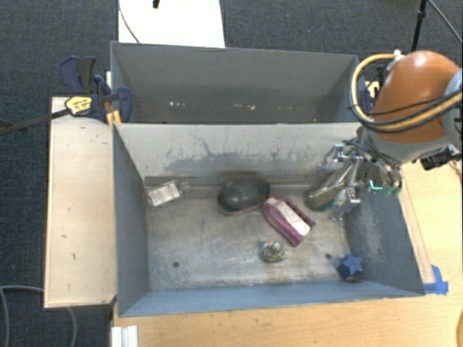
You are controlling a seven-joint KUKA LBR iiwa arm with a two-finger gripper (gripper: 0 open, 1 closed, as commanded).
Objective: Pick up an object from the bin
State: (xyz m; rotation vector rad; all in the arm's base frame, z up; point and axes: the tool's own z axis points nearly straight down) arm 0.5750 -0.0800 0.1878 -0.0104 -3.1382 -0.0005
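One gripper [341,192], hanging from an orange-covered wrist [416,92] ringed with cables [359,85], sits low inside the grey metal bin [231,85]. It is close to the bin's right wall, somewhat nearer the back wall than the front one. Whether it is spread or pressed together cannot be told from this angle. An olive-brown oblong piece [320,196] lies tilted against the gripper's lower end, on the side facing the bin's middle, and is the thing nearest the gripper. Whether that piece is pinched or merely rests against the gripper cannot be told either. Just beside it, toward the centre of the floor, a purple-and-pink block [288,221] lies on a diagonal. The block's far end reaches a dark grey rounded lump [242,194], which sits near the back edge of the floor. A small mottled ball [272,251] rests just in front of the block, toward the front wall. A blue star-shaped piece [351,266] lies in the front right corner, well apart from the gripper. A crumpled silvery wrapper [163,192] lies near the left wall at the back edge of the floor.
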